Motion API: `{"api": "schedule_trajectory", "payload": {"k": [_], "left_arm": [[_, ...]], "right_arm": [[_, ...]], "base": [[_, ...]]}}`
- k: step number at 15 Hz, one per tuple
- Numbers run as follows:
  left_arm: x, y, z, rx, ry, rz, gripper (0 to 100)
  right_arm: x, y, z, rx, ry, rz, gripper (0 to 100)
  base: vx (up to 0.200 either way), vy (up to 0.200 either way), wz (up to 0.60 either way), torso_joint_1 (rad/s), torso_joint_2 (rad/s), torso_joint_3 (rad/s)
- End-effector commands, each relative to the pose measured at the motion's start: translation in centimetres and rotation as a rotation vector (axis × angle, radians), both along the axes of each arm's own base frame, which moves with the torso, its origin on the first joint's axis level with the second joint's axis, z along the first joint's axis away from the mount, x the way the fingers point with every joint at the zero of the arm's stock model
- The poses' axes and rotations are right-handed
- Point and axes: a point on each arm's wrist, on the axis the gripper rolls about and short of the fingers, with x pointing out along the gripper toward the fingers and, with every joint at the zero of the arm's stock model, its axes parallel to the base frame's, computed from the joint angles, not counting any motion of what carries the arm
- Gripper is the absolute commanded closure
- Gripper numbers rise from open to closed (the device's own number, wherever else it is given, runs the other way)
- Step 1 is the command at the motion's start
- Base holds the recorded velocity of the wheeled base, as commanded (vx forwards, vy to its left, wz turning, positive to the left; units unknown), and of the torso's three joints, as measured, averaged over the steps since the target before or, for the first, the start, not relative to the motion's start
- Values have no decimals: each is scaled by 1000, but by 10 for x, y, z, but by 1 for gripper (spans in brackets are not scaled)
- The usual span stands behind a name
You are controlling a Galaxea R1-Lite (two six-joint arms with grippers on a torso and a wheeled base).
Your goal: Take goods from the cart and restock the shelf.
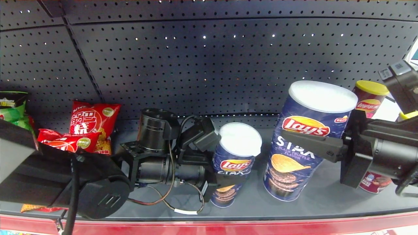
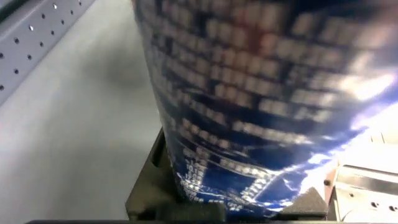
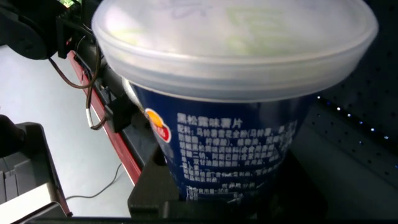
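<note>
Dark pegboard (image 1: 209,65) behind, grey shelf (image 1: 320,202) board below, red lip along 6 o'clock. Near centre, left end effector (image 1: 228,179) letting go of blue can (image 1: 236,153), upright, gripped below the middle, probably to keep the lid free and seat the base flat. Toward 3 o'clock, right end effector (image 1: 303,143) clamped across second blue can (image 1: 294,176), top leaning toward 1 o'clock; base perhaps just off the board, hard to tell. Mid-body grip, likely for balance while setting down beside its twin. Red snack bags (image 1: 93,125) at 9 o'clock; yellow-lidded maroon can (image 1: 370,98) at 2 o'clock, behind the right arm.
</note>
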Motion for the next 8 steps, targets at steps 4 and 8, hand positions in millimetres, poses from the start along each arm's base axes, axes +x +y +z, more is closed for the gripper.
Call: {"api": "schedule_trajectory", "payload": {"k": [4,8], "left_arm": [[0,8,-6,17,19,19,0],[4,23,-5,19,21,59,0]], "right_arm": [[-1,0,0,0,-2,0,100],[-1,-1,-1,-2,1,-2,100]], "base": [[0,0,0,0,0,0],[0,0,0,0,0,0]]}}
